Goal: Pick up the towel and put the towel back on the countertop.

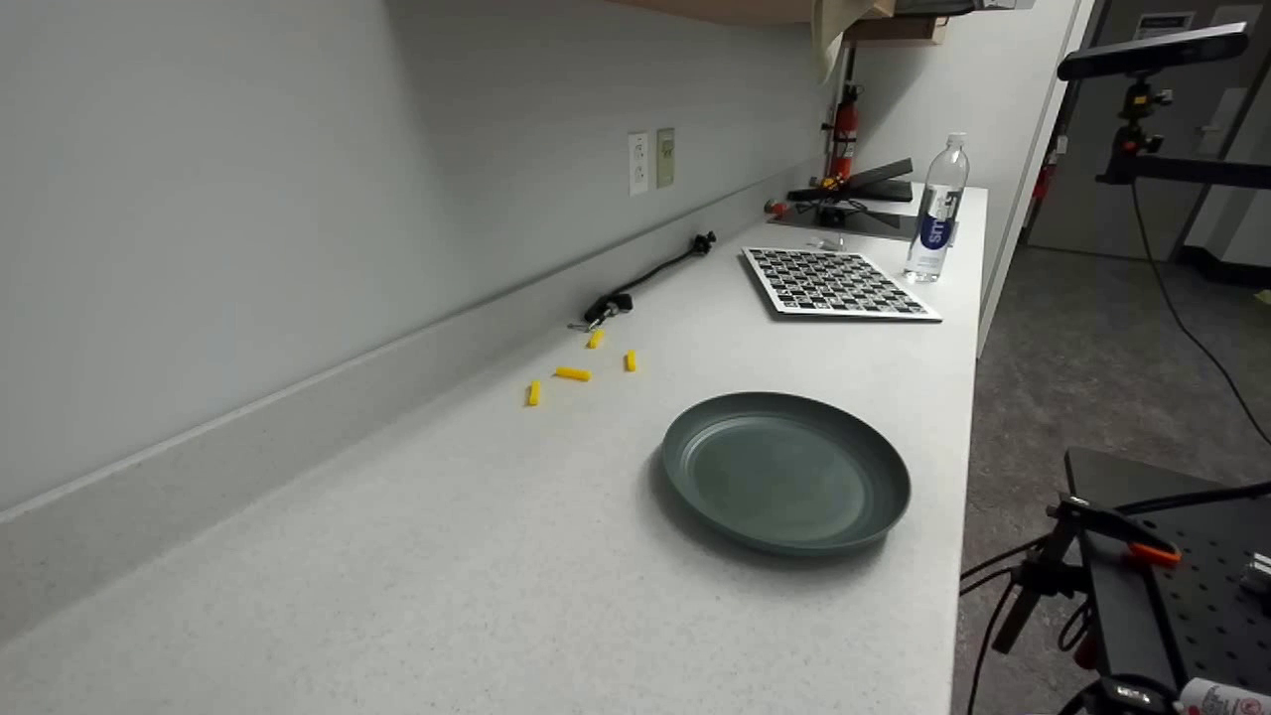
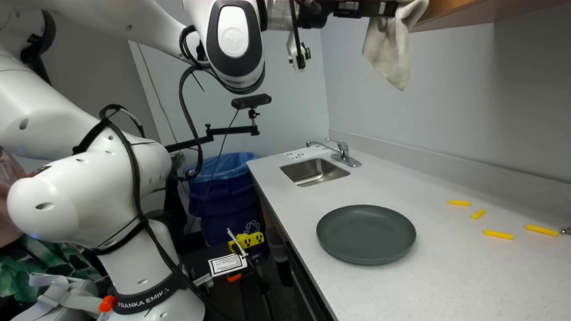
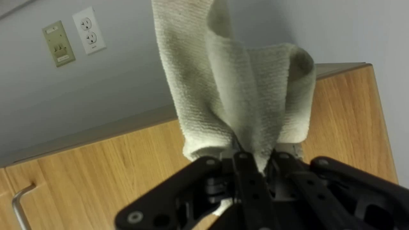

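A cream towel [image 2: 388, 53] hangs from my gripper [image 2: 395, 9] in an exterior view, high above the countertop [image 2: 446, 285] and close to the wall cabinet. Its lower end dangles free in a point. In the wrist view the towel [image 3: 230, 83] is bunched between the two black fingers of my gripper [image 3: 259, 159], which are shut on it. Loose folds spread out past the fingertips. In an exterior view a hanging tip of the towel [image 1: 834, 35] shows at the top, below the cabinet. The countertop [image 1: 397, 566] also shows there.
A dark green plate [image 1: 784, 477] lies near the counter's front edge. Several yellow pieces [image 1: 573, 373] lie near the wall. A checkered board [image 1: 834, 283] and a bottle [image 1: 938, 214] stand farther along. A sink [image 2: 314, 171] is at the other end. The wooden cabinet [image 3: 105, 169] is beside the gripper.
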`<state>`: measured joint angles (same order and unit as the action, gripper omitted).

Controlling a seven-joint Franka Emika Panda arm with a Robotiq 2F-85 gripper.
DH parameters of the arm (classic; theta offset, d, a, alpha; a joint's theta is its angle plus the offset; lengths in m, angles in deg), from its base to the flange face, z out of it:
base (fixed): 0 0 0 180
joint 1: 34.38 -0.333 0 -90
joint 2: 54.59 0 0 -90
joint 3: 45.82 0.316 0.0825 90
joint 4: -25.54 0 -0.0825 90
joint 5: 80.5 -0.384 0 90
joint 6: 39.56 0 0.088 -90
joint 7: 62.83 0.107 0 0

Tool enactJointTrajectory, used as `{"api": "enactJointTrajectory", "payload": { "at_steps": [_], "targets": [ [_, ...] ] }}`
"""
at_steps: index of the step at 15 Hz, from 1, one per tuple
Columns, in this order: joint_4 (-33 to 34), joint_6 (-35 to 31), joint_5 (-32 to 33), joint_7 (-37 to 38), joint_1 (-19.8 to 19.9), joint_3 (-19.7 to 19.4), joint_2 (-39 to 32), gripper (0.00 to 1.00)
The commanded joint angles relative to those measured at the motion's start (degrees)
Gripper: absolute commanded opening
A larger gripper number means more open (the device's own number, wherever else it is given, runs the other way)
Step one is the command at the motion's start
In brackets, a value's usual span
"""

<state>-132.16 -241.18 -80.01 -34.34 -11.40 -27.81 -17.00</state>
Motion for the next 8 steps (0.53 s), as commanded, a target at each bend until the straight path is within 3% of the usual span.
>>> {"api": "enactJointTrajectory", "payload": {
  "at_steps": [1,6,7,8],
  "targets": [
    [0.0,-7.1,-0.6,1.7,-1.1,0.2,-2.4,0.03],
    [0.3,-14.6,0.1,2.8,-1.9,0.0,-5.5,0.03],
    [0.1,-13.6,-6.1,-5.3,-10.3,-4.8,-7.0,0.03],
    [0.0,-12.0,-5.8,-5.4,-12.3,-6.4,-7.1,0.03]
  ]
}}
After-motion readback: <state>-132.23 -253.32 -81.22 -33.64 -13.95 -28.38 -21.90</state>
